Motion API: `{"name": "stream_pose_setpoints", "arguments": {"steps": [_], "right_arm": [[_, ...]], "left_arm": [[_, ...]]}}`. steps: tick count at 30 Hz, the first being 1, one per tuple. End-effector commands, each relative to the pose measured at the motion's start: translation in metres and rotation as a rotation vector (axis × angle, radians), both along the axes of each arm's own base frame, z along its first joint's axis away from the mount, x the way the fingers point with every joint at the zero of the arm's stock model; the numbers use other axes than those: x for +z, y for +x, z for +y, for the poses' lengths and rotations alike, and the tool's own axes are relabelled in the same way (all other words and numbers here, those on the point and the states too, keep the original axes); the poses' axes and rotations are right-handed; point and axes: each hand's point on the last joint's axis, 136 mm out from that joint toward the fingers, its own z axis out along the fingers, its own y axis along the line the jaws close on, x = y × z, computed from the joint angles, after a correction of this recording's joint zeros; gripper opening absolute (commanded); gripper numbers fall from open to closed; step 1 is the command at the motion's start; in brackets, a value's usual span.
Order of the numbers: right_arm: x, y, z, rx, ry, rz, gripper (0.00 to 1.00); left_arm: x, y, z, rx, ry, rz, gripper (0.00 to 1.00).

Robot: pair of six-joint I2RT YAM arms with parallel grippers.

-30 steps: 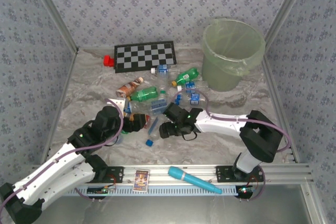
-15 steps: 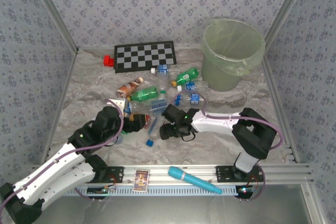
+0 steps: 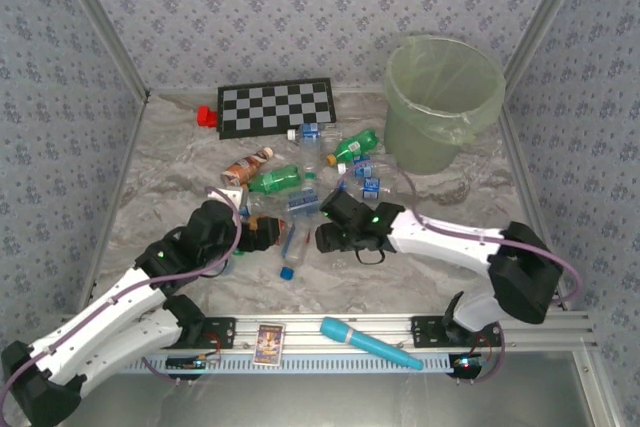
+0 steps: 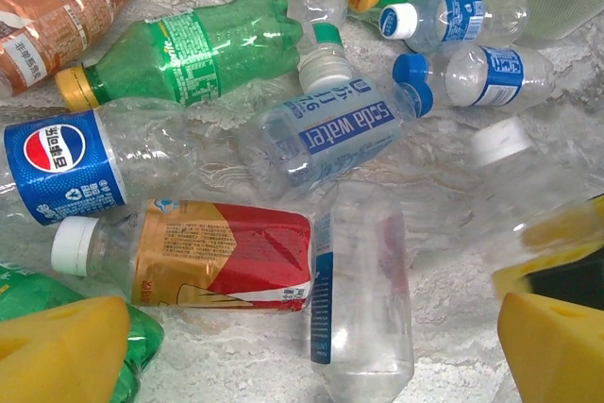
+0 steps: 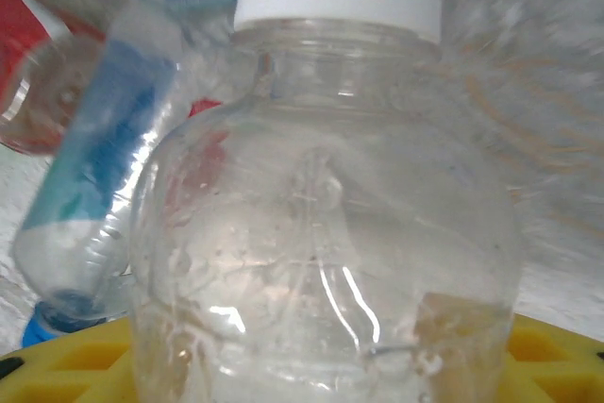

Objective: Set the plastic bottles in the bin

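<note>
Right hand (image 3: 323,238) grips white-capped clear bottle (image 5: 326,233); left hand (image 3: 268,234) spread over bottles (image 4: 321,134).

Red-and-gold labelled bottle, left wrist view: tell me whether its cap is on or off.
On. The red-and-gold labelled bottle lies on its side with a white cap on its left end.

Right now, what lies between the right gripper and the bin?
In the top view, small clear bottles with blue labels lie between the right gripper and the bin.
</note>
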Motion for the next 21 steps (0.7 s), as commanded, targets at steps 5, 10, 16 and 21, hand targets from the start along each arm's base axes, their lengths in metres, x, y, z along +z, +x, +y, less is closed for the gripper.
{"name": "stream_pose_setpoints", "arguments": {"steps": [5, 10, 16, 21], "right_arm": [[0.061, 0.022, -0.052, -0.086, -0.033, -0.162, 0.62], [0.114, 0.039, -0.088, -0.135, -0.006, -0.284, 0.60], [0.180, 0.057, -0.127, -0.216, 0.045, -0.403, 0.59], [0.236, 0.074, -0.151, -0.278, 0.073, -0.509, 0.59]], "left_arm": [[0.038, 0.005, -0.019, -0.045, -0.103, -0.056, 1.00], [0.048, 0.004, -0.024, -0.062, -0.135, -0.064, 1.00], [0.055, 0.002, -0.022, -0.063, -0.153, -0.081, 1.00], [0.053, -0.001, -0.019, -0.060, -0.165, -0.089, 1.00]]}}
